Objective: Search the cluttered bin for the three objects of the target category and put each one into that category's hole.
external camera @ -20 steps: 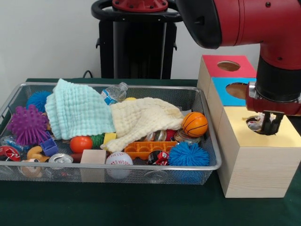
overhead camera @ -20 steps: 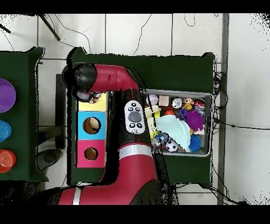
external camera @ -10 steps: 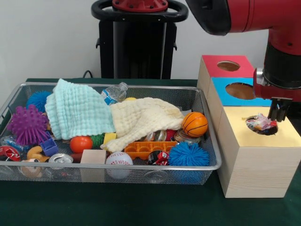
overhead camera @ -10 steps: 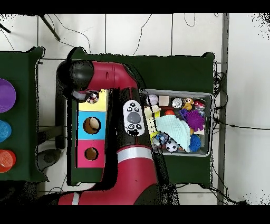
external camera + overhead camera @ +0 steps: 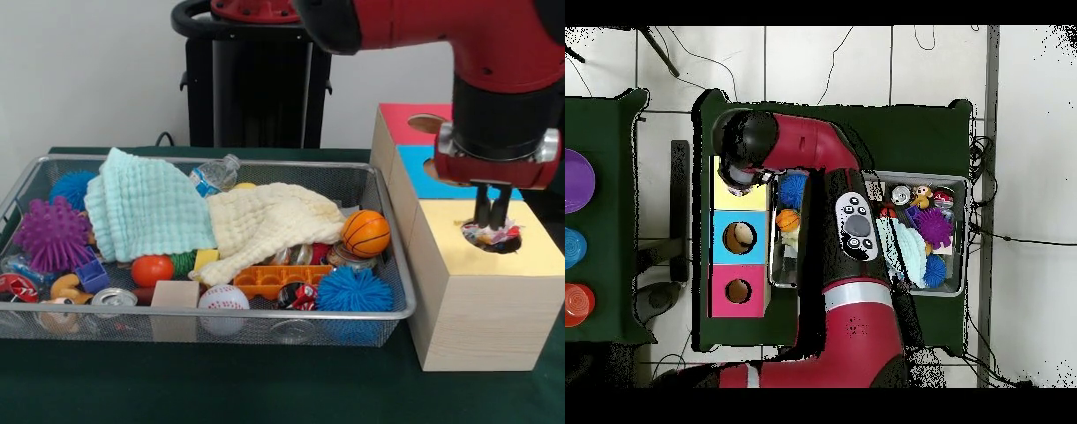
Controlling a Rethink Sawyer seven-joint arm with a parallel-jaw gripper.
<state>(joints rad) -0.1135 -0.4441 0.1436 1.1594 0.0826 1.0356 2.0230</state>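
Since half a second ago I see the arm has swung back toward the bin side: the gripper (image 5: 491, 215) now hangs right over the hole (image 5: 494, 240) in the yellow box (image 5: 481, 296), where before it sat off by the box's far right edge. Jaws look nearly together, two dark fingers (image 5: 482, 208) side by side, tips just above a dotted fabric piece (image 5: 491, 233) that sits bunched in the hole mouth, part of it poking above the yellow top; I can't tell if they touch it. The cloth itself has hardly moved.

Bin contents are unchanged: the wire basket (image 5: 265, 311) holds the mint-green towel (image 5: 146, 208) and the cream towel (image 5: 265, 223) draped over the middle, an orange basketball (image 5: 365, 232) at the right end, a blue spiky ball (image 5: 354, 290) and a baseball (image 5: 222, 299) along the near rim, a purple spiky ball (image 5: 51, 233) at left.

The basket's right rim lies just beside the yellow box, with only a narrow gap. Open green tabletop (image 5: 221, 380) runs along the near side. In the overhead view the arm (image 5: 805, 150) covers much of the bin and the yellow box's hole.
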